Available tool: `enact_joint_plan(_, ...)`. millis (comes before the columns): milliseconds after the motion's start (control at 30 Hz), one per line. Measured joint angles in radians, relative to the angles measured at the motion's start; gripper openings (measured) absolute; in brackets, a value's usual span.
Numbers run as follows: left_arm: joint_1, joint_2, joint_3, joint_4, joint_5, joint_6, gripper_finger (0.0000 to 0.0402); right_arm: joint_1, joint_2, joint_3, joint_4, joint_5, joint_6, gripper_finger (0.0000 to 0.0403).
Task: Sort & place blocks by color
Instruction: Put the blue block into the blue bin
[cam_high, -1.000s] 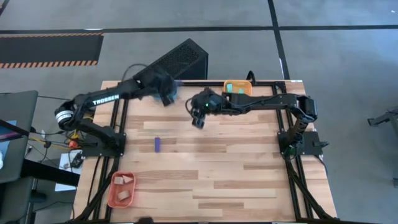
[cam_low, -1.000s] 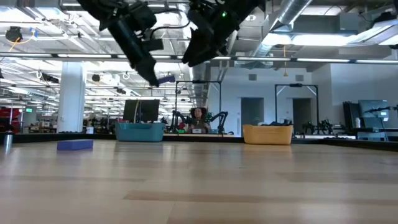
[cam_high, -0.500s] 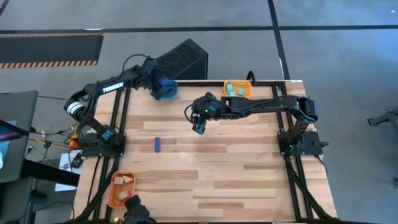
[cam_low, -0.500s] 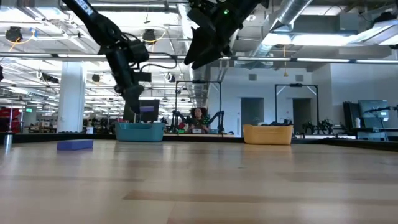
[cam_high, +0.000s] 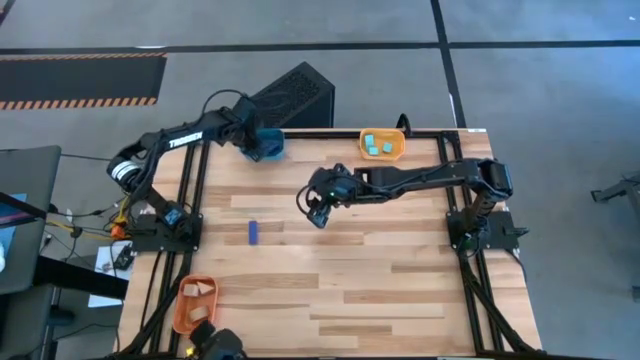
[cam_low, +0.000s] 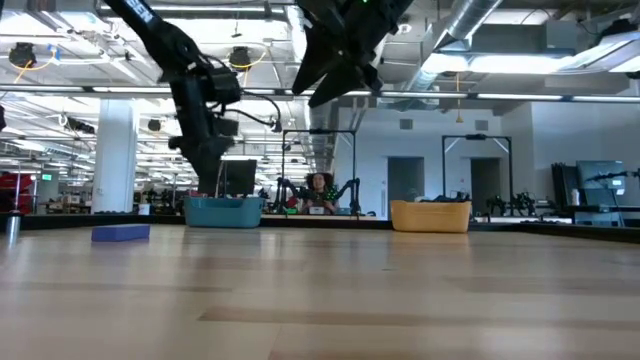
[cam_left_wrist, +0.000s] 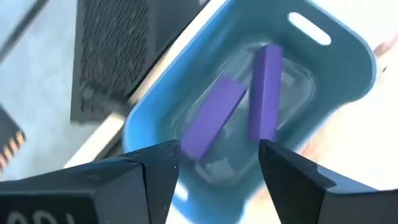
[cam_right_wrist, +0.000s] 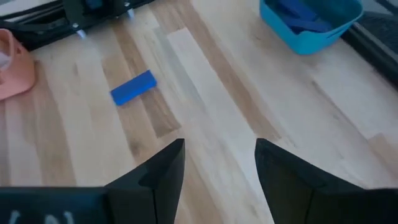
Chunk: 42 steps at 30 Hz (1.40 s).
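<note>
Compared with half a second ago, the left gripper (cam_left_wrist: 214, 180) no longer holds a bar: its fingers are open and empty above the teal tray (cam_high: 268, 146) at the far left of the table (cam_high: 380, 270), where two dark blue bars (cam_left_wrist: 212, 117) lie side by side. The right gripper (cam_high: 318, 213) has moved nearer, open and empty. One dark blue block (cam_high: 254, 232) lies flat left of it, long axis near to far.

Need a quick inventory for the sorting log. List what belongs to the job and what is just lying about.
Job: dark blue block on the table; two blue bars in the teal tray; cyan blocks; tan pieces; yellow tray; orange tray.
Lying about: black mesh box.
</note>
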Motion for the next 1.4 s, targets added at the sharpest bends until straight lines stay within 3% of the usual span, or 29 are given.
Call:
enact_joint_plan(233,-0.076,-0.137,-0.006,-0.205,0.058,-0.252,0.0202,0.017,0.000,0.000,0.000,0.004,0.015,0.0217)
enact_joint_plan(533,-0.386,-0.242,-0.213,-0.224,0.063,-0.731,0.0186,-0.004,0.000,0.000,0.013,0.025,0.048,0.0216)
enact_joint_plan(800,-0.637,-0.244,-0.239,-0.241,-0.007,-1.092,0.0185,-0.047,-0.027,0.042,-0.118,-0.131,-0.011,0.0216)
enact_joint_plan(1067,-0.838,-0.174,-0.238,-0.270,-0.057,-1.362,0.0185,-0.029,-0.113,0.050,-0.324,-0.107,-0.032,0.0216)
enact_joint_plan(1400,-0.973,-0.063,-0.238,-0.302,-0.029,-1.540,0.0185,-0.006,-0.117,0.044,-0.336,-0.087,-0.065,0.0216)
